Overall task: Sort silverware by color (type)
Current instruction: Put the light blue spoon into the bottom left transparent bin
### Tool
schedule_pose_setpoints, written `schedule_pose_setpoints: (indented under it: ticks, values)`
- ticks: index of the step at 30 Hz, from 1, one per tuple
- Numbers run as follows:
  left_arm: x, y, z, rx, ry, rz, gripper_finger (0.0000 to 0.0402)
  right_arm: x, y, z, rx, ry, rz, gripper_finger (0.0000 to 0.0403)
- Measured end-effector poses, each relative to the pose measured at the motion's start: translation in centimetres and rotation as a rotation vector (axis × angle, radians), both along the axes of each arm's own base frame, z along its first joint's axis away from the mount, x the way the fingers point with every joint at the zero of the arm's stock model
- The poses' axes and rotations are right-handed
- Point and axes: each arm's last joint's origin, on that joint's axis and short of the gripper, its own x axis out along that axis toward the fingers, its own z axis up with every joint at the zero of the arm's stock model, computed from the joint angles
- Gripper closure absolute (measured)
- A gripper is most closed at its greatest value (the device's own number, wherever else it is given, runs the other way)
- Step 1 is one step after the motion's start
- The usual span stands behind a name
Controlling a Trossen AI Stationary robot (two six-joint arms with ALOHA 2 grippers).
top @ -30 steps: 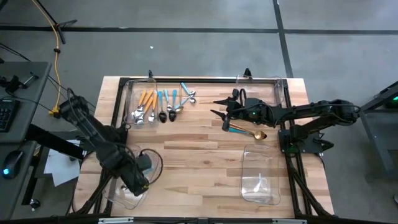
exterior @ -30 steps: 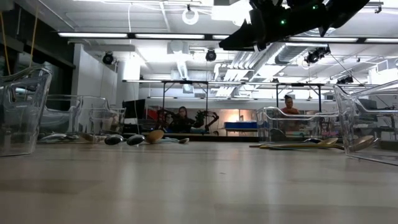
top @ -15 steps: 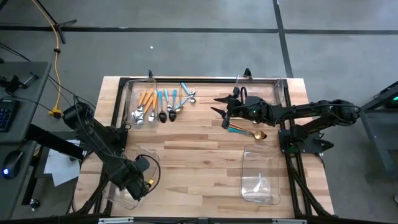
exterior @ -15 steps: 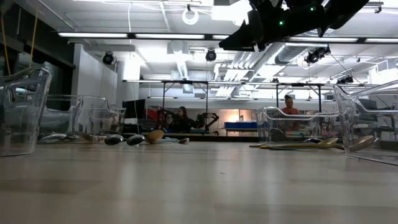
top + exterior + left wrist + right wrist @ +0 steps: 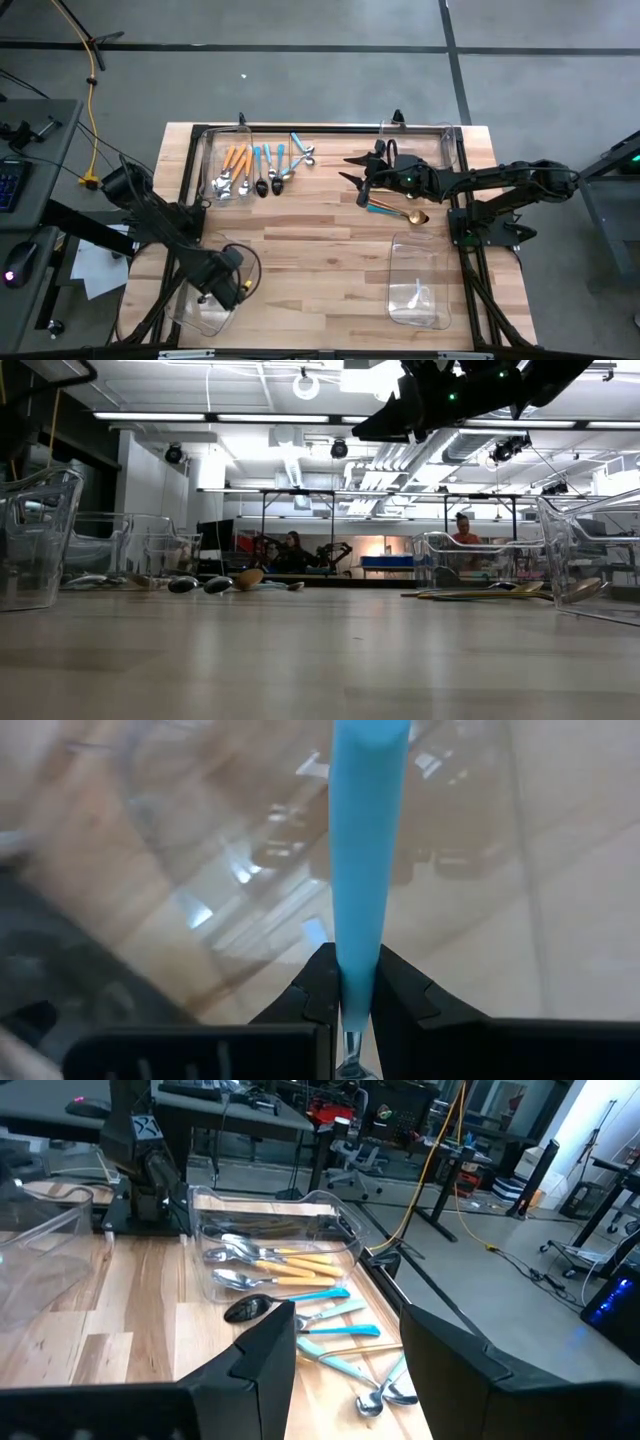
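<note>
My left gripper (image 5: 220, 288) is at the table's near left, pointing down over a clear bin (image 5: 195, 310), shut on a light-blue-handled piece of silverware (image 5: 365, 850). Orange-handled pieces (image 5: 235, 160) lie in the far-left bin (image 5: 210, 150). Light-blue-handled ones (image 5: 280, 160) and black spoons (image 5: 262, 187) lie flat on the table beside it. A gold spoon and a teal-handled piece (image 5: 400, 212) lie flat at the right. My right gripper (image 5: 358, 175) hovers open above the table near them, holding nothing. My left gripper pinches the light-blue handle (image 5: 358, 970) between its two fingers (image 5: 320, 995), close to where the silver neck begins. The fingers point down from above. The handle sticks out sideways from them, over the clear bin; the piece's head is hidden behind the fingers.
Clear bins also stand at the far right (image 5: 425, 150) and near right (image 5: 420, 285). The table's middle (image 5: 320, 250) is bare wood. Black frame rails run along the table's left and right edges. In the low view people sit at desks far behind the table.
My left gripper has sunk toward the near-left bin with the light-blue-handled piece still between its fingers, and its wrist has rolled a little. My right gripper has kept still.
</note>
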Motion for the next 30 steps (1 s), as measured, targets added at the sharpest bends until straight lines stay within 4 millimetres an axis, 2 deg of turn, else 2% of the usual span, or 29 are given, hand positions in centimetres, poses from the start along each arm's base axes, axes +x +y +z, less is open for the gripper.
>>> schedule_pose_setpoints:
  ticks: [7,17,30]
  values:
    - [-0.2,0.4,-1.8,-0.035,-0.029,-0.003,0.0382,0.0,0.0,0.0,0.0,0.0,0.0,0.0237]
    - [-0.1,0.3,-2.6,-0.075,-0.068,-0.005,0.0378,0.0,0.0,0.0,0.0,0.0,0.0,0.0237]
    - [-0.1,0.2,-2.6,-0.079,-0.073,-0.011,0.0311,0.0,0.0,0.0,0.0,0.0,0.0,0.0237]
